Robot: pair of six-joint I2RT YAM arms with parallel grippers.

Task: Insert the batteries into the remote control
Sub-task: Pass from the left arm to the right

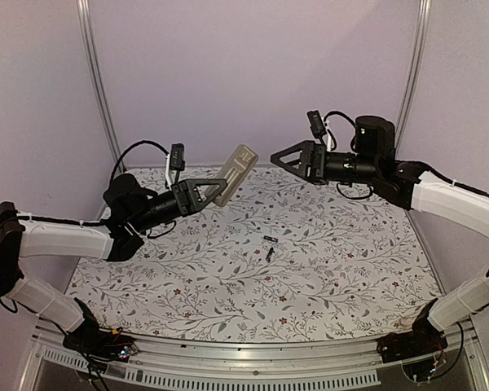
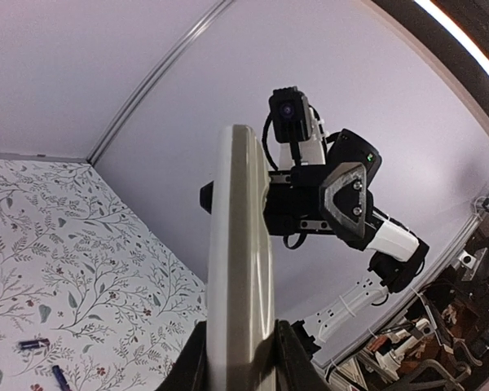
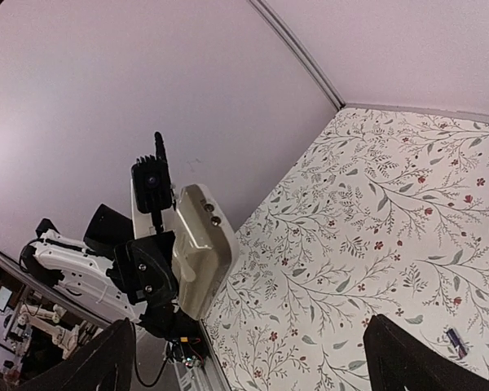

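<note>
High at centre frame, our left pincer [image 1: 218,190] pinches the remote control [image 1: 236,169] by one end; a nudge from our spread right pincer [image 1: 276,157] could twist it loose.

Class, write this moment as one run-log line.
left gripper: shut on remote control, held aloft | right gripper: open, empty | batteries: both on table, apart | loading: not started

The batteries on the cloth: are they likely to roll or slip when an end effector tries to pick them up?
Probably yes. The batteries are tiny slim cylinders lying on their sides, so a sideways push would likely roll them. They look smooth and stiff, so a grip may slip off such thin bodies. The flat cloth may damp rolling a little.
</note>
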